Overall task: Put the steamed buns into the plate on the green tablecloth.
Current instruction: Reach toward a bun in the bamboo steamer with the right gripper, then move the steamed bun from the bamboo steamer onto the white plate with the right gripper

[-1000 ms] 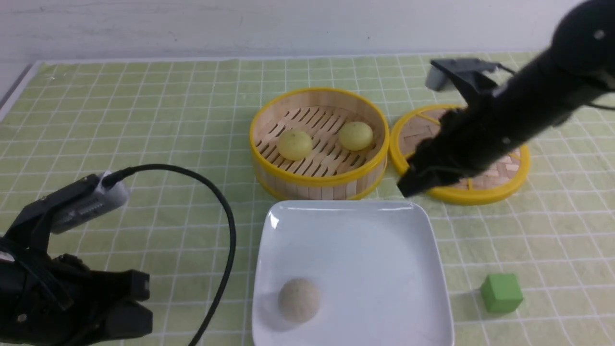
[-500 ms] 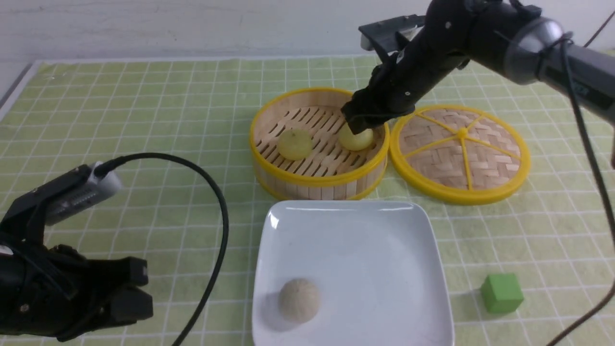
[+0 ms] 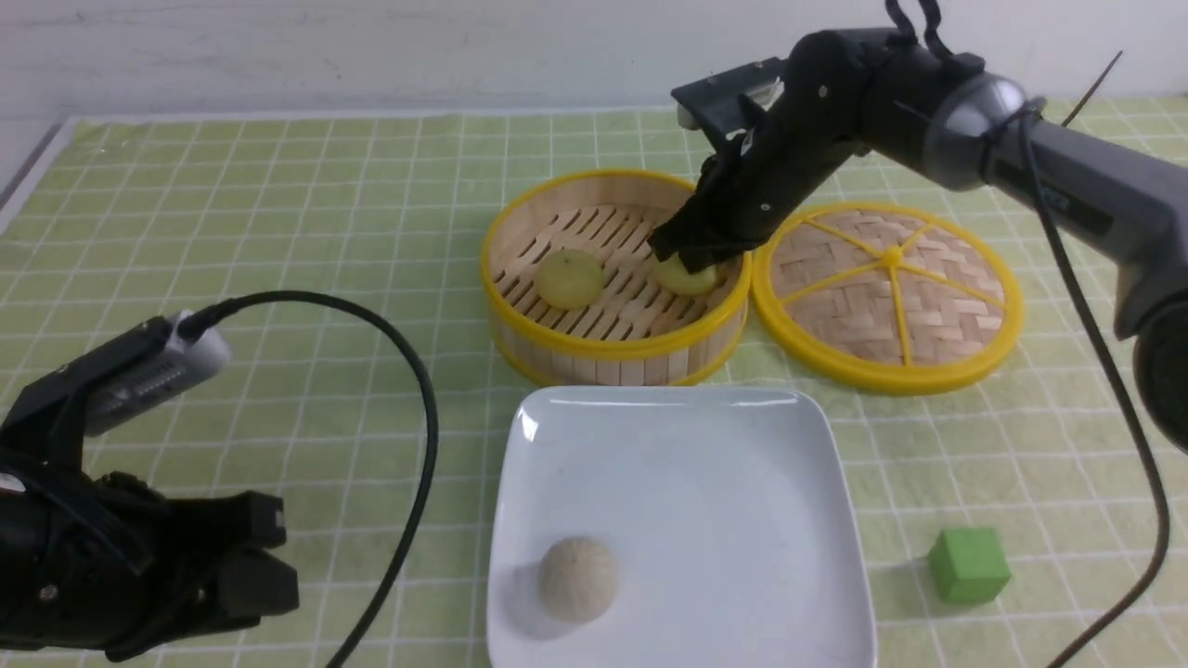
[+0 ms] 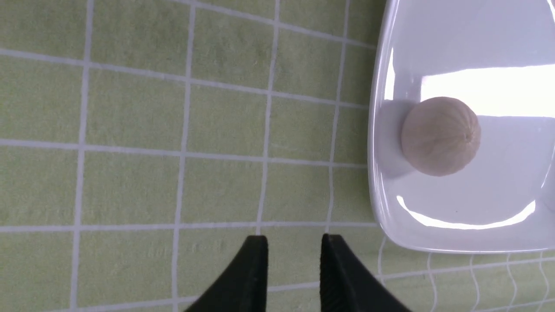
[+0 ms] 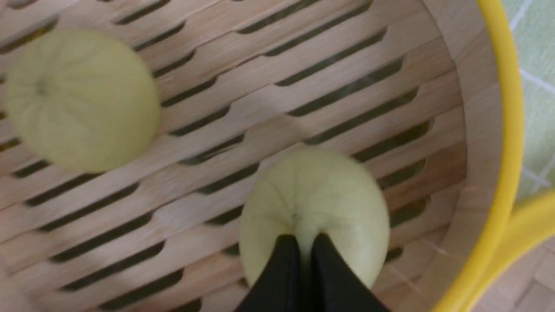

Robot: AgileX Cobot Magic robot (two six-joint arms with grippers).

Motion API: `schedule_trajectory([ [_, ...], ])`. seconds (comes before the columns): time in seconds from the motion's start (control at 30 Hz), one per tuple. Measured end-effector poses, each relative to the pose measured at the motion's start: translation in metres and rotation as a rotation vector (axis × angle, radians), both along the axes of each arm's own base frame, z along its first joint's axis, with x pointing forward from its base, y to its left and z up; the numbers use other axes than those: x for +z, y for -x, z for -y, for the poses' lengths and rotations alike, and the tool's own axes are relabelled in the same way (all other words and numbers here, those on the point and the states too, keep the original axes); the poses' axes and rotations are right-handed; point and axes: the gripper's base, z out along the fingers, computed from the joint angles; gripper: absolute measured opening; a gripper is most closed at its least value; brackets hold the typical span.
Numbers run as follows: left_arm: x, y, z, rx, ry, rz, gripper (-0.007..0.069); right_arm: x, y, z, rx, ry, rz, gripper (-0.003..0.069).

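A green tablecloth with a white grid fills your front view, and a plain white wall runs along the top edge. Low in the centre sits the white square plate, which holds only a grey-beige bun near its lower left corner. Above the plate stands a yellow-rimmed steamer basket, with its woven lid lying flat to the right. Lettering on your right arm is too small to read.

Your right gripper reaches down into the basket, its jaws nearly together and pinching the top of the right steamed bun. The left steamed bun lies apart on the slats. Your left gripper hangs over bare cloth at the lower left, its jaws slightly parted and holding nothing. A green cube sits at the lower right.
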Motion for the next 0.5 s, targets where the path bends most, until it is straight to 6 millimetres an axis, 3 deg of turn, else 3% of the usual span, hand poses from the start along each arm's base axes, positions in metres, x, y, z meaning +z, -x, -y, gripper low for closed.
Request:
schedule_trajectory([
  [0.03, 0.0, 0.0, 0.0, 0.0, 0.0, 0.0, 0.021, 0.0, 0.0, 0.0, 0.0, 0.0, -0.001, 0.001],
  [0.13, 0.0, 0.0, 0.0, 0.0, -0.002, 0.002, 0.0214, 0.078, 0.038, 0.011, 0.031, -0.015, 0.013, 0.0013],
  [0.2, 0.0, -0.001, -0.001, 0.007, -0.007, 0.015, 0.0216, 0.12, 0.069, 0.02, 0.03, -0.057, -0.008, 0.0015],
  [0.27, 0.001, -0.002, -0.001, 0.011, -0.008, 0.024, 0.0216, 0.135, 0.088, 0.025, 0.035, -0.077, -0.02, 0.0015],
  [0.3, 0.001, -0.004, -0.002, 0.02, -0.011, 0.039, 0.0217, 0.143, 0.112, 0.029, 0.044, -0.088, -0.055, 0.0016],
  [0.4, 0.002, -0.005, -0.002, 0.027, -0.014, 0.052, 0.0217, 0.114, 0.131, 0.028, 0.045, -0.058, -0.16, 0.0018],
  [0.47, 0.002, -0.005, -0.002, 0.027, -0.014, 0.053, 0.0217, 0.067, 0.142, 0.021, 0.033, -0.041, -0.241, 0.0022],
  [0.5, 0.002, -0.005, -0.002, 0.028, -0.014, 0.054, 0.0217, 0.033, 0.148, 0.018, 0.013, -0.028, -0.29, 0.0027],
])
